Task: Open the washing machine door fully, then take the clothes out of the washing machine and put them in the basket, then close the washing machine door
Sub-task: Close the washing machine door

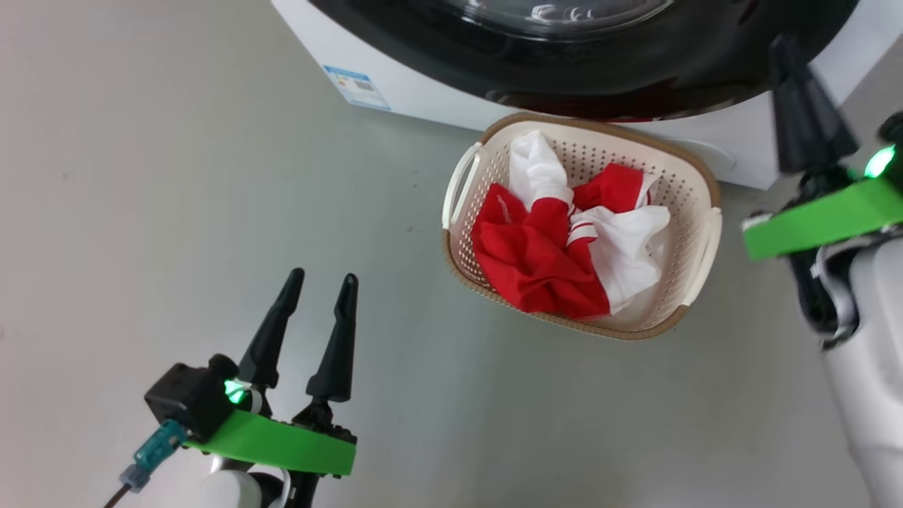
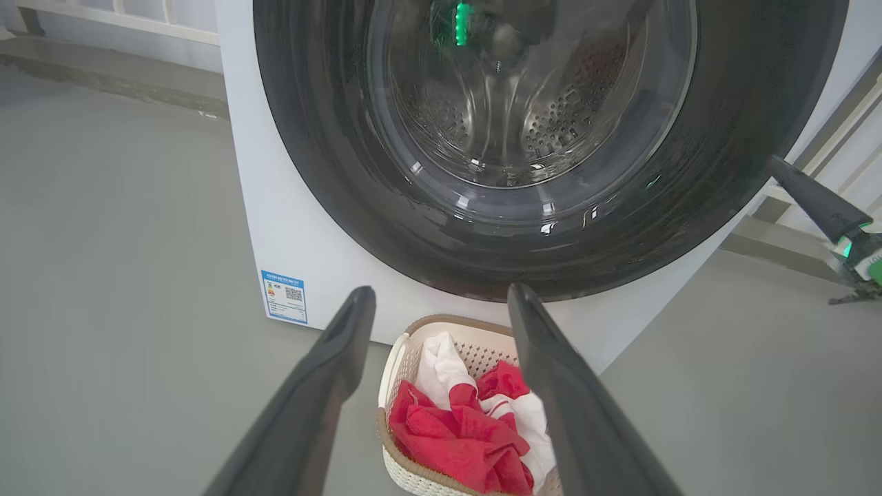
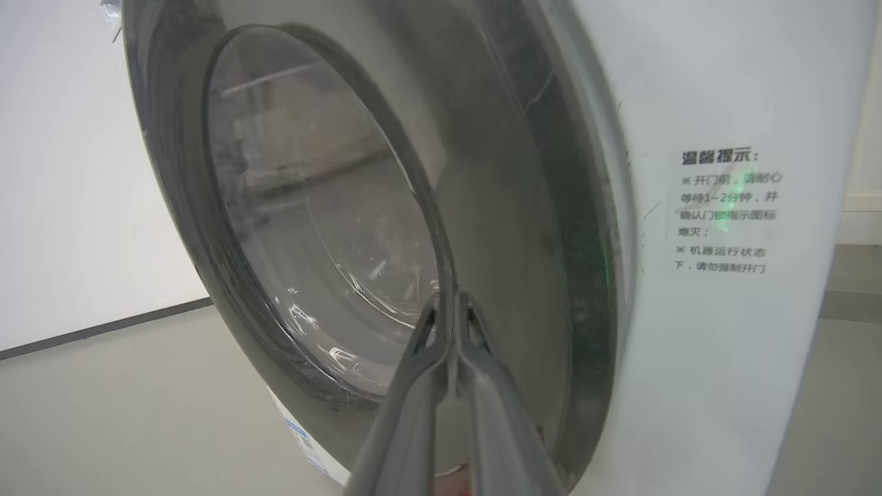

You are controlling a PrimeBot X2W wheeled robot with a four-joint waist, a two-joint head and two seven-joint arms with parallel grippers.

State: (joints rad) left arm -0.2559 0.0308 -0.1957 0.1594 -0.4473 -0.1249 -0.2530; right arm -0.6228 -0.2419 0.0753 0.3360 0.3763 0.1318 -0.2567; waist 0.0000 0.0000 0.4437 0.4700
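Right gripper (image 3: 451,310): 2 fingers pressed together, nothing held, tips brought to the washing machine door (image 3: 524,207); contact cannot be told.
Left gripper (image 1: 323,275): spread wide, empty.
Door: rigid, glossy, likely slippery; best pushed at its rim.
Clothes (image 1: 536,254): soft, light, heaped in the basket (image 1: 695,183), just before the washing machine (image 1: 423,92).
Floor (image 1: 176,176): smooth, grey.

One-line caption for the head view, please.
Red-and-white clothes lie in the basket before the washing machine door; left gripper open, right gripper shut.
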